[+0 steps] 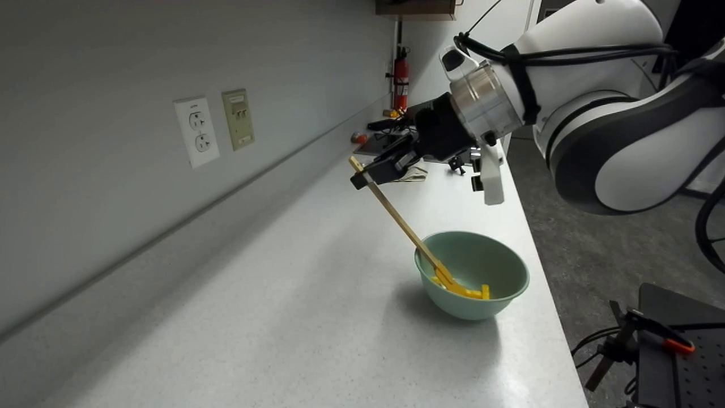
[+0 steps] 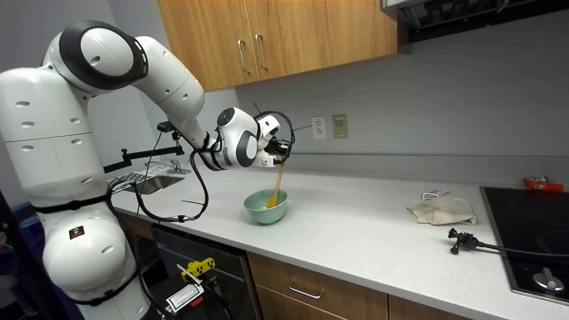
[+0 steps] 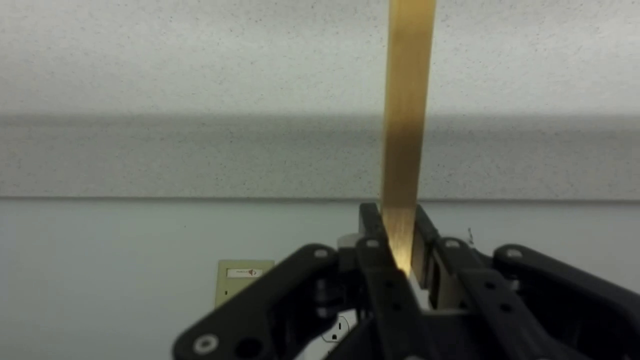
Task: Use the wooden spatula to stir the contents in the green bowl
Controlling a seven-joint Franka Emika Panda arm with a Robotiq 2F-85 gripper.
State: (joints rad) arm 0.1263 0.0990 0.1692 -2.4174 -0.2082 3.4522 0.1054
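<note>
Near the counter's open edge stands the green bowl (image 1: 512,269), upright, with yellow contents (image 1: 485,292) low inside it. In an exterior view the wooden spatula (image 1: 399,220) slants over the bowl's rim, its yellow working end (image 1: 447,279) down among the pieces. My gripper (image 1: 362,180) is shut on the upper handle, above and to one side of the bowl. The wrist view shows the handle (image 3: 407,90) squeezed between both black fingers, running up out of the picture; bowl and contents are out of that view. Small pieces behind the spatula are partly hidden.
The white counter (image 2: 355,222) runs along a grey wall with outlets (image 1: 196,131). A folded cloth (image 2: 444,211), a black mount with a cable (image 2: 464,241) and a cooktop (image 2: 533,222) lie further along. A cabinet (image 2: 284,40) hangs above; a sink (image 2: 158,183) is near the arm.
</note>
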